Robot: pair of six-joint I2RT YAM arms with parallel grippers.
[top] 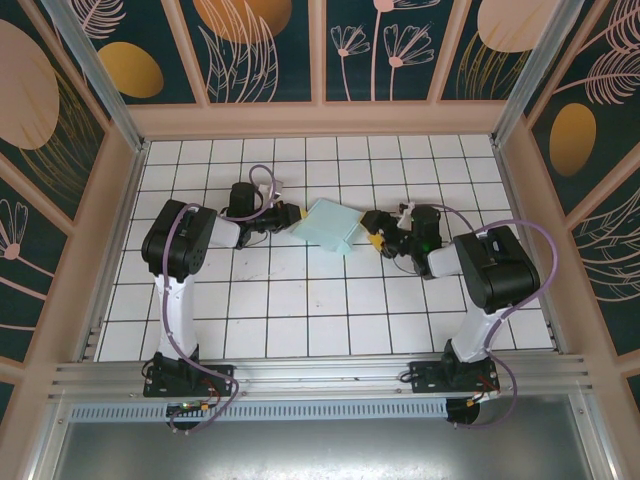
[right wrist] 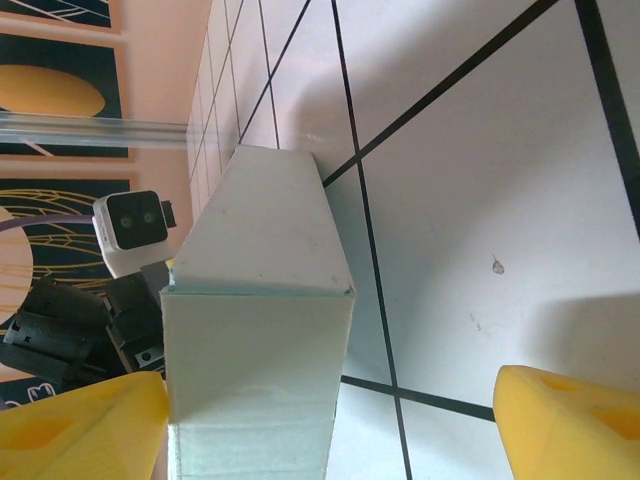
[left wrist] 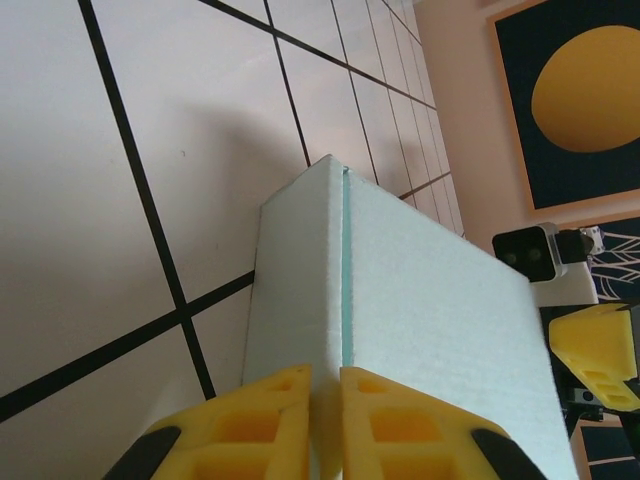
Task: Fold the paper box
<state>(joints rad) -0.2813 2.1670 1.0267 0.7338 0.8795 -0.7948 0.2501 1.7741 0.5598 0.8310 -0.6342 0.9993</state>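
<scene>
Paper box (left wrist: 430, 300) — matt, grainy card; tiled table (left wrist: 120, 180) — smooth, slightly glossy

Both arms reach inward — left hand (left wrist: 325, 385) pinched on the paper box (left wrist: 430, 290), right hand (right wrist: 330, 392) spread wide.

Edge of paper box (left wrist: 420, 300) disappearing inside left gripper (left wrist: 325, 390), seemingly pinched, lower end running off the right wrist view.
</scene>
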